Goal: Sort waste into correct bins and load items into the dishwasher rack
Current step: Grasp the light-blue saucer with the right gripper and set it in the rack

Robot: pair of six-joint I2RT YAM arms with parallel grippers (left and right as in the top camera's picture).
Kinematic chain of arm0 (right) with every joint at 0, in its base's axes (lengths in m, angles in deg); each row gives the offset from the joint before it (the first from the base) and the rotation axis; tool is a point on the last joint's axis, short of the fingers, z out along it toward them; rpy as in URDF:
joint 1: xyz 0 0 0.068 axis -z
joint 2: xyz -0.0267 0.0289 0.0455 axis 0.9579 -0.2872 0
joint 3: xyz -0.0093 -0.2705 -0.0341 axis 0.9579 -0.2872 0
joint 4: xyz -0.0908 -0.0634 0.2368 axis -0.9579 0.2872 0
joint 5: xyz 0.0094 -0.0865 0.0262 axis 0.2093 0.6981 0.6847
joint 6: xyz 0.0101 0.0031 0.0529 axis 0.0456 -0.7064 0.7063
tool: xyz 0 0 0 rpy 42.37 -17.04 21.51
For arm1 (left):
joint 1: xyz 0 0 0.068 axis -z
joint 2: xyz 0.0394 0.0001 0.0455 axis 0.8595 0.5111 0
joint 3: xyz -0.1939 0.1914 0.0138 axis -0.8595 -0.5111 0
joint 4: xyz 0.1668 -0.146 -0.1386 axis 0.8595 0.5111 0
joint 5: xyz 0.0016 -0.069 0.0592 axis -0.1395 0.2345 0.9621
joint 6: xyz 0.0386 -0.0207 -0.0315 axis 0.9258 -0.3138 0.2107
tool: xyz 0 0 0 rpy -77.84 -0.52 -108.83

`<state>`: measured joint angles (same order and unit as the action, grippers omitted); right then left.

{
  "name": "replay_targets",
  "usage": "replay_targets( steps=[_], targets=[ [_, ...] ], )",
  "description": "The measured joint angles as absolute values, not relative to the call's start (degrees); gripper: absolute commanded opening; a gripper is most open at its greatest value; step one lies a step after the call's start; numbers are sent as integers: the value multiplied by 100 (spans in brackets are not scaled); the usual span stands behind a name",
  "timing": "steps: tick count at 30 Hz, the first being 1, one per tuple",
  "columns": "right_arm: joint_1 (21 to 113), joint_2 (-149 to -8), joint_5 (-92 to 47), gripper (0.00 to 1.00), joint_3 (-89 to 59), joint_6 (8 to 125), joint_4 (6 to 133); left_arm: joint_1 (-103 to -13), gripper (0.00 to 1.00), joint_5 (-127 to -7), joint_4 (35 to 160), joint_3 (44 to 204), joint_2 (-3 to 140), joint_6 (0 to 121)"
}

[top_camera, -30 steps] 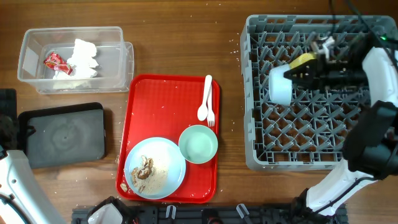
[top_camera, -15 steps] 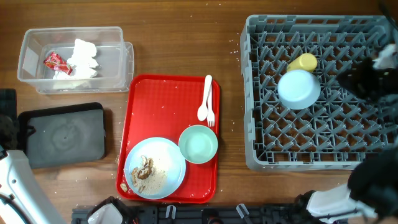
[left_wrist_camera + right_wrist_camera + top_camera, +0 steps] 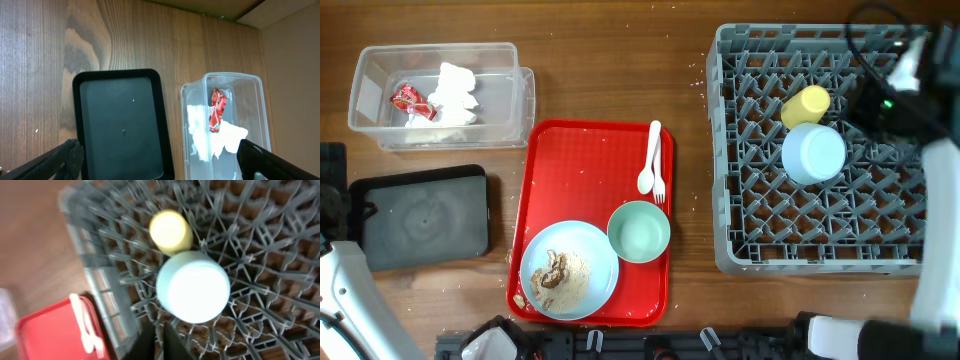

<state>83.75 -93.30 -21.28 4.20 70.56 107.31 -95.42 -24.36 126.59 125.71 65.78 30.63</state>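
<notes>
Mint plastic, that bowl (image 3: 639, 231) on the red tray (image 3: 585, 170): light, stiff, slick, so I'd pinch its rim. Left gripper (image 3: 160, 152) gapes wide above the black tray (image 3: 120, 125), empty; right gripper (image 3: 162, 340) is nearly closed.

The right wrist view is blurred, and the right gripper (image 3: 161, 342) is cut off at 6 o'clock, its jaw gap unreadable. Overhead, the arm (image 3: 905, 100) hides the rack's (image 3: 730, 150) 2 o'clock corner.

Overhead: high, straight down, whole table (image 3: 610, 60). Left wrist: downward, closer, over black tray (image 3: 122, 125) and clear tub (image 3: 245, 95) (overhead has both, far left). Right wrist: near, blurred, above rack (image 3: 260, 305), which overhead shares.
</notes>
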Motion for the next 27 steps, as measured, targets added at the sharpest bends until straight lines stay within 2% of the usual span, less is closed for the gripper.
replay_targets(
  steps=[2,6,13,21,27],
  targets=[
    [8320,-10259,-2062,4,391,7122,10674,-9542,100,-2436,12657,12571,6578,3063],
    [8309,-10892,-2574,4,359,6809,10711,-9542,100,-2436,12659,12571,6578,3063],
    [8036,-10975,-3077,4,-114,6357,10364,-9542,100,-2436,12659,12571,6578,3063],
    [7922,-11063,-2305,4,-382,7371,10130,-9542,100,-2436,12659,12571,6578,3063],
    [7769,-11063,-2121,7,-385,7463,9800,-9542,100,-2436,12659,12571,6578,3063]
  ],
)
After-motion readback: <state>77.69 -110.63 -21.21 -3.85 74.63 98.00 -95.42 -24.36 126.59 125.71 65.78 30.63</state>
